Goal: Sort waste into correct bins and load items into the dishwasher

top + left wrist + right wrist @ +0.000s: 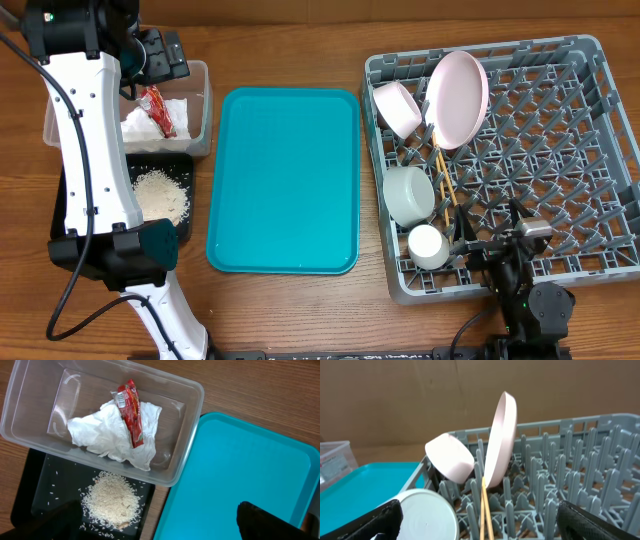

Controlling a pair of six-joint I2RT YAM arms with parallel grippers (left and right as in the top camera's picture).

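The clear tub [200, 75] holds the white napkin [105, 435] and the red-and-white wrapper [131, 410]. The black tray [185, 165] in front of it holds a heap of rice [111, 502]. The grey dish rack [590, 150] holds the plate [458, 98] on edge, one bowl [397, 108] beside it, a second bowl [409, 193], the cup [428, 246] and the chopsticks [443, 180]. My left gripper [160, 530] is open and empty, high above the tub and black tray. My right gripper [480, 532] is open and empty over the rack's front edge, near the cup [427, 515].
A large teal tray [285, 180] lies bare between the bins and the rack. It also shows in the left wrist view [240, 475]. The left arm's white links [95, 170] pass over the left side of the bins. Many upright pegs [580, 460] fill the rack.
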